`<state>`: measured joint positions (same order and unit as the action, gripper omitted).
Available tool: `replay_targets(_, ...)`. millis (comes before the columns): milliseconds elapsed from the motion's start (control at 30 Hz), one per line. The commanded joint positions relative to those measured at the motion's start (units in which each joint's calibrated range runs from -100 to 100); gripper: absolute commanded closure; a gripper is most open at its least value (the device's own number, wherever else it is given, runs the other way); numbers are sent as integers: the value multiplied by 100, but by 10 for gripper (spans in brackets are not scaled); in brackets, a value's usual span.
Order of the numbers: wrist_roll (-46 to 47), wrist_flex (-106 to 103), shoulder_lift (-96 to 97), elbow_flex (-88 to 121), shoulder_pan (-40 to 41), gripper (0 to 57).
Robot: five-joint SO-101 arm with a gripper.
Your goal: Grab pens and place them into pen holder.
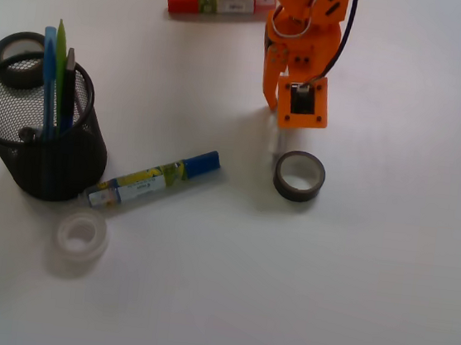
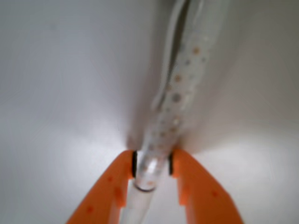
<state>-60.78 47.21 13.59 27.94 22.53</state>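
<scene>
My orange gripper [image 2: 152, 163] is shut on a clear white pen with small dots [image 2: 180, 88], and the pen's body runs away from the jaws over the white table. In the front view the gripper [image 1: 275, 111] points down at the table at upper centre, and the held pen is hard to make out there. The black mesh pen holder [image 1: 15, 160] stands at the left with a blue, a green and a dark pen upright in it. A blue-capped marker [image 1: 155, 179] lies just right of the holder. A red-capped marker [image 1: 220, 5] lies at the back, left of the arm.
A dark tape roll [image 1: 299, 176] lies just below and right of the gripper. A clear tape roll [image 1: 81, 236] lies in front of the holder. Another roll [image 1: 15, 55] sits behind the holder.
</scene>
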Motion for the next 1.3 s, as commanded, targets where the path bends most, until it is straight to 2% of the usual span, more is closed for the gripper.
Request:
replay_targets(0, 220, -137, 345, 86, -51, 568)
replay_targets(200, 982, -84, 39, 14, -283, 570)
replay_targets(267, 1343, -32, -828, 14, -403, 570)
replay_targets(400, 1402, 283, -2417, 14, -649, 570)
replay_targets(467, 1499, -49, -3352, 14, -1075, 570)
replay_targets(600, 1700, -1327, -4032, 23, -1778, 571)
replay_targets(800, 1709, -3085, -4117, 86, -2421, 571)
replay_targets(1033, 1675, -5386, -3318, 394, -3019, 571)
replay_targets(1267, 1670, -6331, -2392, 403, -3341, 571)
